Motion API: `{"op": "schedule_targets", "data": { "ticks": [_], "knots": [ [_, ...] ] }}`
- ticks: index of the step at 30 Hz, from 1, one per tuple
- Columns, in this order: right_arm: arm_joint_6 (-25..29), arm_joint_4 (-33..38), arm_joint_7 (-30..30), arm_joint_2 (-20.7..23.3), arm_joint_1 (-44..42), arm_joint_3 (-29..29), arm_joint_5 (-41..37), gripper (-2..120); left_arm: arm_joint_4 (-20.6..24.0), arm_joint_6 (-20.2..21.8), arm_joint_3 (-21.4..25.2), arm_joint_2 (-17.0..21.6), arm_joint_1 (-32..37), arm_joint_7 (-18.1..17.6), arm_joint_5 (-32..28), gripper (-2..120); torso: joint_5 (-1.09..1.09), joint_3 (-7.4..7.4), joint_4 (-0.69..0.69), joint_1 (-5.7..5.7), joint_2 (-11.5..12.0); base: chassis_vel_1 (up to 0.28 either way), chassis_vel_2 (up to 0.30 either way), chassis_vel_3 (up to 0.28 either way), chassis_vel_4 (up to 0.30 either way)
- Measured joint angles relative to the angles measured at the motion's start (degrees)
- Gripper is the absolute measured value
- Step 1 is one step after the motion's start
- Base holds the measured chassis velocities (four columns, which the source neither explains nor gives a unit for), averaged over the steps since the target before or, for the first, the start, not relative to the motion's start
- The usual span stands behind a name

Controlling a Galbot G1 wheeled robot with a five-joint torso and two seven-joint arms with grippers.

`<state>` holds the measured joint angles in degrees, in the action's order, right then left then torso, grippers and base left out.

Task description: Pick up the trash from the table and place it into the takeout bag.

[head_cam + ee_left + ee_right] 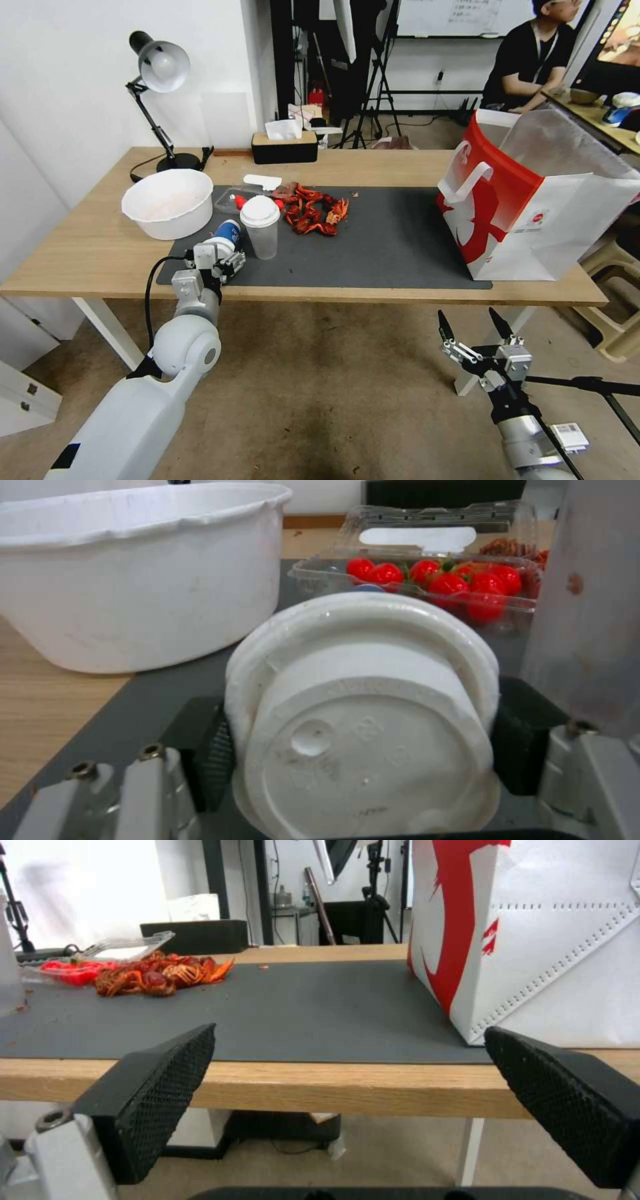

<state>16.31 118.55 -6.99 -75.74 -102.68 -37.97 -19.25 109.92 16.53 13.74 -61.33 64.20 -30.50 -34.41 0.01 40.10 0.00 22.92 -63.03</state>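
Matt grey mat on pale wood table; glossy paper takeout bag; smooth white plastic bowl

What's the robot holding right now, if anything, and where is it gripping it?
The left gripper has the blue cup, jaws on either side just below its white lid. The right gripper holds nothing.

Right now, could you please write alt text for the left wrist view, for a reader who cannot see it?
The left gripper holds the blue cup by its sides, its white lid facing the camera. Behind stand a large white bowl and a clear box of red fruit on the dark mat.
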Motion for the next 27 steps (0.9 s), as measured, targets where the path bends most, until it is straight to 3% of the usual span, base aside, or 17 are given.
{"op": "schedule_targets", "data": {
  "ticks": [4,11,20,27],
  "knots": [
    [0.1,0.1,-0.1,-0.1,-0.1,0.1,0.1,100,0.4,-0.6,0.5,0.2,0.8,0.0,0.0,64,-0.02,0.0,-0.01,0.0,0.0,0.0,0.0,0.0,0.0],
    [0.3,0.3,-0.3,-0.5,-0.2,0.5,0.3,100,2.3,-2.8,2.5,1.3,3.2,0.0,-0.2,64,-0.02,0.01,0.01,0.0,0.0,0.0,0.0,0.0,0.0],
    [0.2,1.0,-0.4,-0.1,0.0,0.9,0.8,100,7.6,-6.9,6.2,2.8,8.2,-0.2,0.1,63,-0.02,0.01,0.01,0.0,0.0,0.0,0.0,0.0,0.0],
    [0.1,1.3,-0.4,-0.1,0.0,1.1,1.3,100,9.4,-11.5,7.4,4.5,8.0,2.4,2.5,63,-0.02,0.01,0.01,0.0,0.0,0.0,0.0,0.0,0.0]
  ]
}}
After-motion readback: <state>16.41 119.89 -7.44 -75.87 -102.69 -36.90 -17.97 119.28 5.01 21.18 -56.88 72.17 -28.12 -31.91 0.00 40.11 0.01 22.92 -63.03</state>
